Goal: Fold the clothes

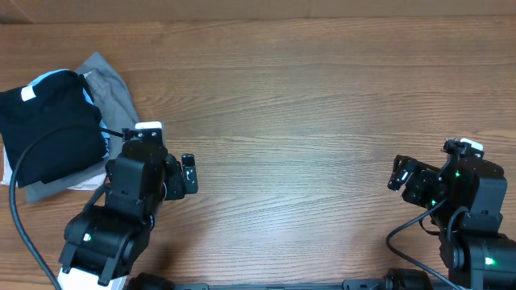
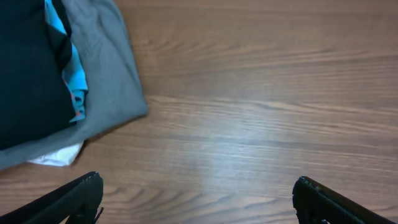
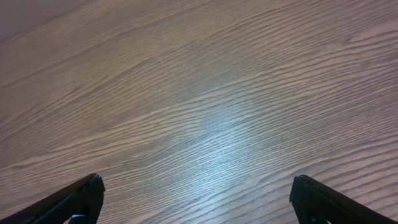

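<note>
On my overhead feed the black T-shirt [image 1: 48, 129] lies folded on top of a small pile at the far left edge of the tabletop [image 1: 306, 97], with its white label [image 1: 30, 93] showing near the back corner. A grey garment [image 1: 113, 89] lies under the T-shirt and sticks out behind it and to its right. A strip of a blue shirt [image 1: 55, 75] peeks out along the T-shirt's back edge, and a bit of white cloth [image 1: 85, 184] shows at the pile's near side. A black cable [image 1: 22, 173] curves over the T-shirt's near part.

The left pincer [image 1: 189, 173] sits just right of the pile, apart from it and over bare wood. In its wrist view the left pincer [image 2: 198, 191] is spread wide — one finger at each lower corner — with nothing between them. The T-shirt [image 2: 28, 68], blue shirt [image 2: 73, 81] and grey garment [image 2: 106, 81] fill the upper left of that view.

The right pincer [image 1: 399, 173] is well away from the T-shirt, across the tabletop. Its wrist view shows the right pincer [image 3: 196, 190] gaping just as wide — empty, with only wood grain below.
</note>
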`<state>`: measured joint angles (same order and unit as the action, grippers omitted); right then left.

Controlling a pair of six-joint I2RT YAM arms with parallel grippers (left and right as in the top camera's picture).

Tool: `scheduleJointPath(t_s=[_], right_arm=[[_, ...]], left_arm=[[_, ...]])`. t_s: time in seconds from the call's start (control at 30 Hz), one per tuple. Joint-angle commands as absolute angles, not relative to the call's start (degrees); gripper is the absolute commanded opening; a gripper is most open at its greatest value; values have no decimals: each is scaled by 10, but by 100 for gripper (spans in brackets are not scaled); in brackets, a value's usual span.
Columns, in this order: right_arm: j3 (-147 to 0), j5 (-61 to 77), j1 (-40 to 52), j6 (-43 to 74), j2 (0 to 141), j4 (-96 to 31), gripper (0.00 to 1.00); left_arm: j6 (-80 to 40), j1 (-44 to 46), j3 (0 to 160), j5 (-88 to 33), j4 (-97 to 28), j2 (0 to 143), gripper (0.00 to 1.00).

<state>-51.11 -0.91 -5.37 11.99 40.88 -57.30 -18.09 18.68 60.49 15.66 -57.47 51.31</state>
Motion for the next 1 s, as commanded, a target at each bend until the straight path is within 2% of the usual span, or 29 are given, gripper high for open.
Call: scheduleJointPath(t_s=[0.0, 0.67, 0.8, 0.97], right_arm=[[-509, -19, -54, 123, 407, -573, 100], [-508, -28, -32, 115, 363, -561, 100], [-473, -28, 1, 78, 302, -469, 100], [-344, -27, 34, 70, 194, -296, 100]], left_arm=[[-189, 187, 604, 169, -574, 529, 100], [-189, 187, 604, 169, -574, 652, 100], [-189, 187, 604, 169, -574, 676, 100], [-189, 187, 604, 169, -574, 707, 100]])
